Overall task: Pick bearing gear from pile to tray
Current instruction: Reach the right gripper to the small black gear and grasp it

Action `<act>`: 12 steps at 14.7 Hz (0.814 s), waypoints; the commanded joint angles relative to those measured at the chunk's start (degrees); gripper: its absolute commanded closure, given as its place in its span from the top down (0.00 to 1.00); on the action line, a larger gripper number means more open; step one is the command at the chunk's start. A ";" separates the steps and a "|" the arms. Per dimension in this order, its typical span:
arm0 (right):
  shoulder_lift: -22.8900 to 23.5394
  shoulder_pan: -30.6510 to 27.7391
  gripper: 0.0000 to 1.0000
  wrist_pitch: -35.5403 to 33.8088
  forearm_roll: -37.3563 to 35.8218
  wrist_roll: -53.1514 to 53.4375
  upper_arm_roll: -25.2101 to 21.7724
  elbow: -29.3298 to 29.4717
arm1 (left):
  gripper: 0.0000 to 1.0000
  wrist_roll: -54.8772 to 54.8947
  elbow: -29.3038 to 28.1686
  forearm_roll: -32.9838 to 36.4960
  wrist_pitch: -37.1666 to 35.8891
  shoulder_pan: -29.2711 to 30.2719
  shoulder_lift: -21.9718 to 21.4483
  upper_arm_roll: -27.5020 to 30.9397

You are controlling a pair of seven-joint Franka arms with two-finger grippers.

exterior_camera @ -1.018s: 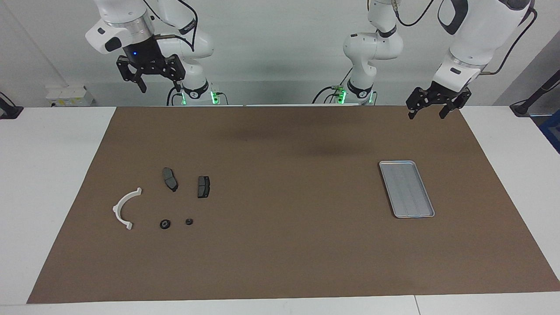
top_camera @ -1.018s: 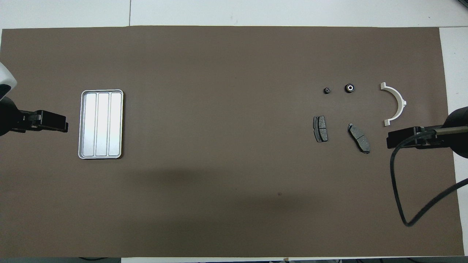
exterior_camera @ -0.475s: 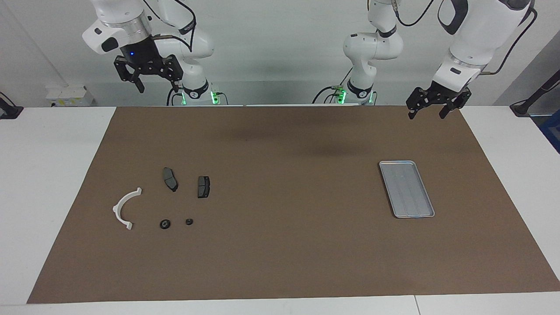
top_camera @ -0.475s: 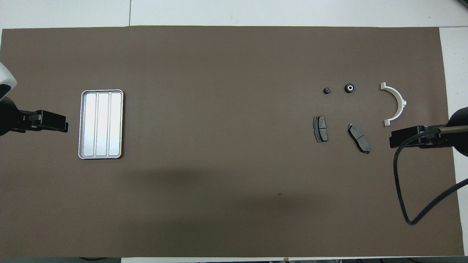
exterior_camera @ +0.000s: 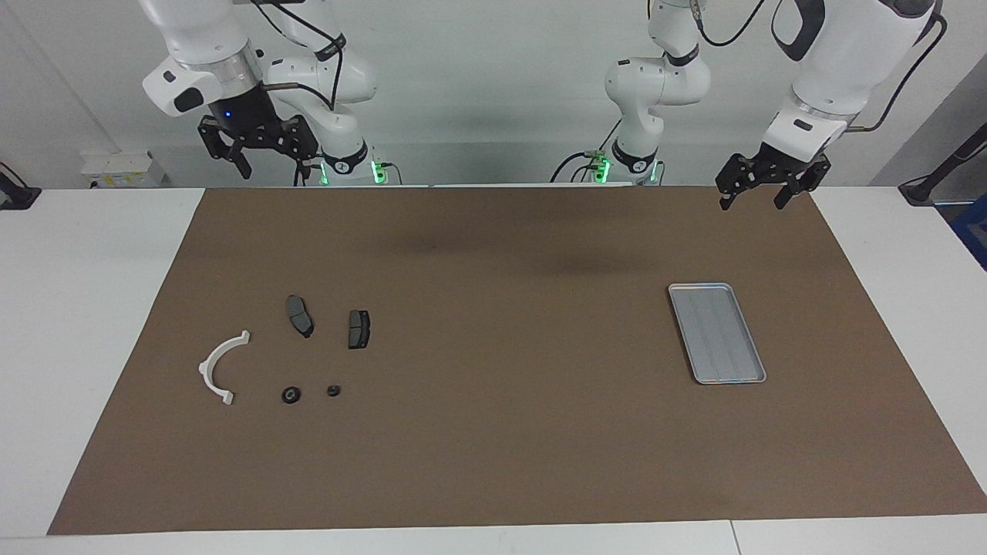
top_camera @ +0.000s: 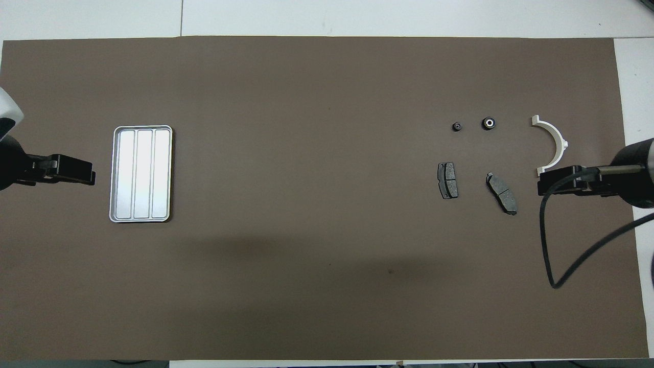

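Since a second ago, only the right gripper [exterior_camera: 266, 158], wide open and empty, has shifted above the pile [exterior_camera: 291, 395], suggesting approach; the left gripper [exterior_camera: 752, 199] waits open.

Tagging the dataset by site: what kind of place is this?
Likely a robotics lab bench: a brown mat on a white table, brake pads and a metal tray laid out.

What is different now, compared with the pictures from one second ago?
The right claw, open and holding nothing, has sunk slightly lower above the pile end of the brown mat. The left claw, the small parts and the silver-grey ribbed metal tray have not moved.
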 commanded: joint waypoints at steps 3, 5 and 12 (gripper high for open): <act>9.67 -0.34 1.00 10.50 -3.09 -1.09 0.45 -2.53 | 1.00 0.09 -1.28 -0.10 -0.35 0.13 -1.53 0.07; 15.21 -0.34 1.00 15.61 -4.52 1.53 0.45 -2.18 | 1.00 0.09 -1.28 -0.10 -0.44 0.13 -1.44 0.07; 28.58 1.42 1.00 30.64 -4.52 11.56 0.54 -0.69 | 1.00 0.09 -1.28 -0.10 -0.44 0.04 -1.53 0.07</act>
